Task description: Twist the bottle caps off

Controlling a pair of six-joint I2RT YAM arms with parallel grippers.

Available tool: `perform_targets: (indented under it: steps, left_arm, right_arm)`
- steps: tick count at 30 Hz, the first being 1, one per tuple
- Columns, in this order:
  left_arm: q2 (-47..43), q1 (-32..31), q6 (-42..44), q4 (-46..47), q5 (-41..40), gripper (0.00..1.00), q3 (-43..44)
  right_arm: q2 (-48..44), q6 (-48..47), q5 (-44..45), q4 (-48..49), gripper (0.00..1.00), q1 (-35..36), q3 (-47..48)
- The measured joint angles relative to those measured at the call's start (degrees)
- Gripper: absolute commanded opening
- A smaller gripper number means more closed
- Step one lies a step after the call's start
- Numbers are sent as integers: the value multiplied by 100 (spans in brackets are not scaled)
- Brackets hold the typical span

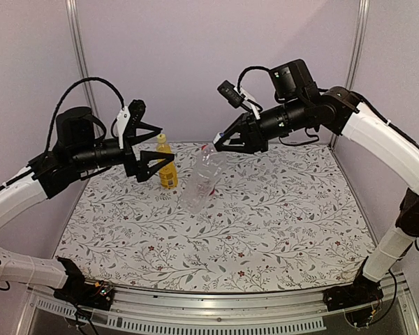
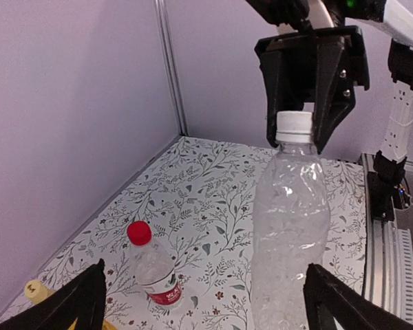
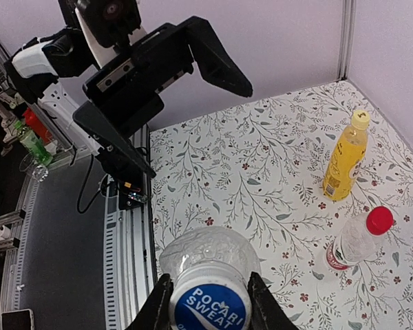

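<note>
Found right gripper [image 3: 210,302] closed tight on the blue-white cap [image 2: 294,127] of the clear unlabelled bottle [image 1: 201,180], one finger on each side of the cap. Read "POCARI SWEAT" on the cap top. Placed this bottle near mid-table over the floral mat [image 1: 265,223], leaning, neck toward the right arm; cannot tell whether base rests on mat. Found left gripper [image 1: 160,146] spread fully wide, holding nothing, facing the clear bottle from the left, apart from it. Logged yellow bottle [image 3: 344,161], yellow cap [image 3: 360,118] on, upright at back-left of mat. Logged red-labelled bottle [image 3: 351,244], red cap [image 3: 379,220] on, upright near the yellow one, not touching.
</note>
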Motion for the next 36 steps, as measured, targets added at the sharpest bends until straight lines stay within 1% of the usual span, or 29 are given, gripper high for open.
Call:
perform_targets:
  steps: [6, 11, 13, 17, 21, 24, 26, 27, 28, 29, 31, 32, 33, 36]
  left_arm:
    - [190, -380, 184, -293, 529, 100, 87]
    - [291, -590, 251, -476, 807, 100, 96]
    - [332, -656, 264, -503, 857, 98, 96]
    - [494, -734, 249, -540, 879, 87, 125]
    - [750, -754, 210, -651, 850, 72, 289]
    - [848, -758, 166, -684, 809, 66, 332]
    - [863, -761, 136, -684, 782, 61, 332]
    - [863, -761, 133, -686, 761, 58, 332]
    - [863, -761, 118, -686, 748, 55, 332]
    - [863, -765, 129, -684, 730, 54, 332]
    - [863, -772, 129, -678, 651, 54, 332]
    - [863, -778, 131, -669, 586, 53, 330]
    - [863, -787, 116, -640, 516, 52, 328]
    - [831, -796, 15, -404, 203, 50, 197]
  right_arm:
    - [70, 190, -544, 452, 0, 2, 138]
    - [131, 387, -758, 811, 0, 2, 157]
    - [170, 452, -772, 914, 0, 2, 157]
    - [219, 564, -822, 1093, 0, 2, 157]
    - [236, 647, -881, 1152, 0, 2, 157]
    - [245, 671, -892, 1167, 0, 2, 157]
    - [249, 671, -885, 1165, 0, 2, 157]
    - [251, 671, -885, 1172, 6, 2, 157]
    - [251, 671, -874, 1174, 16, 2, 157]
    - [251, 673, -861, 1174, 27, 2, 157]
    - [251, 671, -813, 1182, 53, 2, 153]
    - [251, 669, -761, 1202, 60, 2, 146]
    - [251, 713, -710, 1231, 66, 7, 133]
    - [249, 857, -387, 1447, 79, 7, 33]
